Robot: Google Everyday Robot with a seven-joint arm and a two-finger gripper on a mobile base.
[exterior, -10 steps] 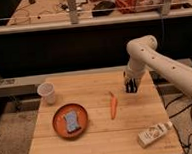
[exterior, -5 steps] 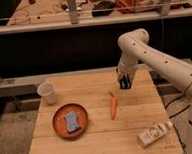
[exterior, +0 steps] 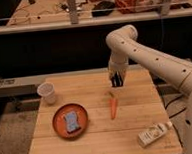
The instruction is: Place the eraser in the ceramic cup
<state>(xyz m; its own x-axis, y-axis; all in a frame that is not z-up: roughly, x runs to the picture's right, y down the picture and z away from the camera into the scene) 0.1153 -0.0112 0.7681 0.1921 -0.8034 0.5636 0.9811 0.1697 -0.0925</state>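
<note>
Gripper [exterior: 117,80] is hung high over the table's [exterior: 95,147] far side, just beyond the carrot [exterior: 113,106]. The eraser [exterior: 117,83] should be carried left, centred above the ceramic cup [exterior: 47,93] at the table's left edge, lowered, then released. The 2 fingers are clamped narrow on what is judged to be the dark eraser.

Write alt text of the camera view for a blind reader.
A robot arm's shut gripper hangs over a wooden table, behind a carrot. On the left are a white cup and an orange plate holding a blue sponge; a bottle lies front right.
</note>
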